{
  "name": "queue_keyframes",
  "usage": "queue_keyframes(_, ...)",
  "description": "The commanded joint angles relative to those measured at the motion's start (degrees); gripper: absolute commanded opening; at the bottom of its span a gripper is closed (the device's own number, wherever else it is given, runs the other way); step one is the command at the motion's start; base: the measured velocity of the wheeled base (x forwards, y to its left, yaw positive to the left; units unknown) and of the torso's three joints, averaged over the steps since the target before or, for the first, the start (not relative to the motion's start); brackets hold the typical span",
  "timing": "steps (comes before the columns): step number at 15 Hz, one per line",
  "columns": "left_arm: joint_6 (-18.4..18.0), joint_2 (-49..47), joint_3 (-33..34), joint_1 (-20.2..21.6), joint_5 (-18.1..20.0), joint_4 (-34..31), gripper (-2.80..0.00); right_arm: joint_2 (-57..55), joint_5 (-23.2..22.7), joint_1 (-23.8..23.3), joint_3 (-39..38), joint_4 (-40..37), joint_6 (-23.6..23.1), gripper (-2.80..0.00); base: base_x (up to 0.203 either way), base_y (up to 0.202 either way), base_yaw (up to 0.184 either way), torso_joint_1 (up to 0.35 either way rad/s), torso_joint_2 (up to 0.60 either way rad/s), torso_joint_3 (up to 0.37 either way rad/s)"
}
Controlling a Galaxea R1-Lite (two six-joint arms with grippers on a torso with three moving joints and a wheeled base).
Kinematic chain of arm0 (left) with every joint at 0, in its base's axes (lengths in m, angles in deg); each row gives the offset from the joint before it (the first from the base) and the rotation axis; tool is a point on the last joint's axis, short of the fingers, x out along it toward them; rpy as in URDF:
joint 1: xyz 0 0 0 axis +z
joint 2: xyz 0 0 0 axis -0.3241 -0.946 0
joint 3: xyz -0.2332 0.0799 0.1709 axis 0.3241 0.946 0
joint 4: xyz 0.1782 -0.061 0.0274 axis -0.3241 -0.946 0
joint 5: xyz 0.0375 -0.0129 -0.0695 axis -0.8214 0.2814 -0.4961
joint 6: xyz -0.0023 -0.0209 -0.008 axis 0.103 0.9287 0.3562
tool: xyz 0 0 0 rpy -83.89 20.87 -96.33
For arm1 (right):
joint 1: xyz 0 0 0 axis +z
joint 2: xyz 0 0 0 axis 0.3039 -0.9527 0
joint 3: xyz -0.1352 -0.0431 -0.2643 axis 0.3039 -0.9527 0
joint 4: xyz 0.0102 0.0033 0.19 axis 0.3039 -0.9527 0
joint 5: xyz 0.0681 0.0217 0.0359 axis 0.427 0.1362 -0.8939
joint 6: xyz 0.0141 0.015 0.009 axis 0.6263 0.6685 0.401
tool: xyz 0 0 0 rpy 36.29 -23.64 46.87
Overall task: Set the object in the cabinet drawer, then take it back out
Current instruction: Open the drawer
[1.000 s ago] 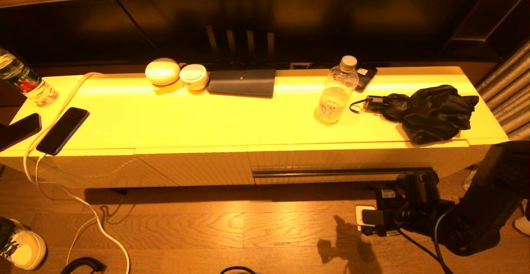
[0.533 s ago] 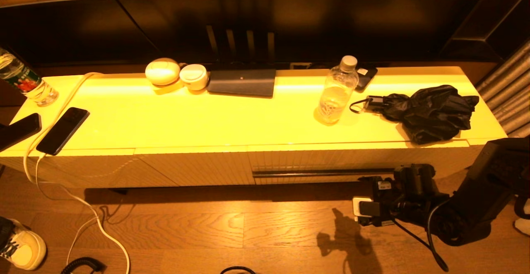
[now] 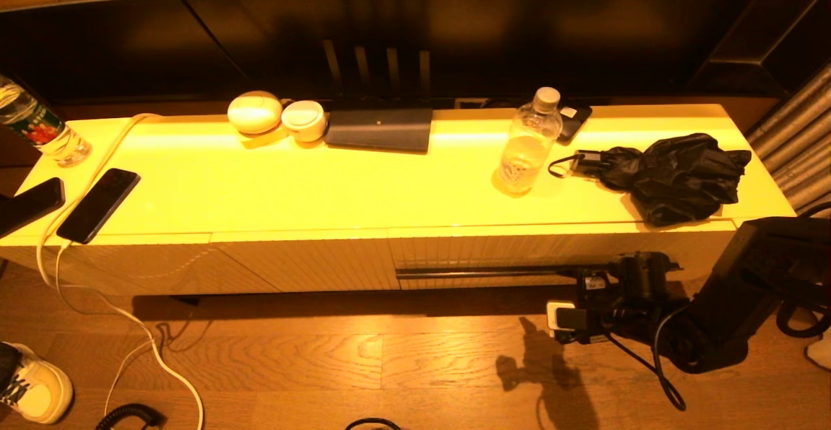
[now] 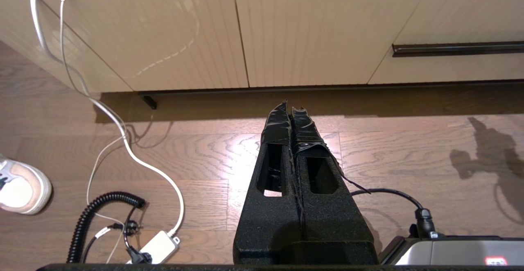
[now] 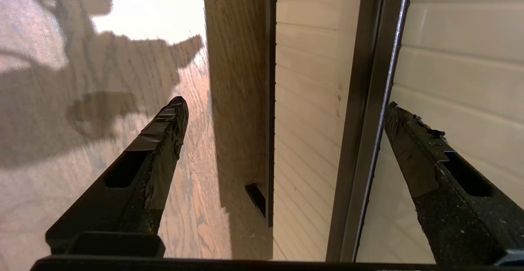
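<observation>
The cabinet drawer [image 3: 506, 258] is sitting shut, its pale ribbed front flush under the right half of the worktop [image 3: 363, 189], with the long dark handle slot [image 3: 480, 272] running across it low down. Judging by its width and its fitted front, it is looking like a stiff, fairly weighty thing that is going to slide rather than lift, and the smooth ribbing is offering little to pinch; the slot is the one sensible place to take hold, hooking a finger in behind its upper lip and pulling straight out.

The right gripper [image 5: 286, 111] is hanging close in front of the drawer near the right end of that slot, turned on its side, its fingers spread wide and holding nothing, one finger [image 5: 413, 140] lying across the ribbed front beside the slot and the other out over the wooden floor [image 3: 389, 352].

The left gripper [image 4: 291, 113] is resting low over the floor, well to the left of the drawer, fingers pressed together and empty.

On the worktop above the drawer, a clear water bottle [image 3: 527, 144] is standing upright, and a crumpled black umbrella [image 3: 669, 177] is lying to the right of it.
</observation>
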Motion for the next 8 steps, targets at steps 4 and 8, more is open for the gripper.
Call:
queue_keyframes(4,0.0,0.0,0.1,0.0,0.0,0.0,-2.8,-3.0,0.0,-0.3,4.0,0.3,-0.5,0.0,0.0,0.0,0.0,0.0,0.0,0.0)
queue_keyframes(8,0.0,0.0,0.2,0.0,0.0,0.0,-2.8,-4.1,0.0,-0.9,6.4,0.3,-0.5,0.0,0.0,0.0,0.0,0.0,0.0,0.0)
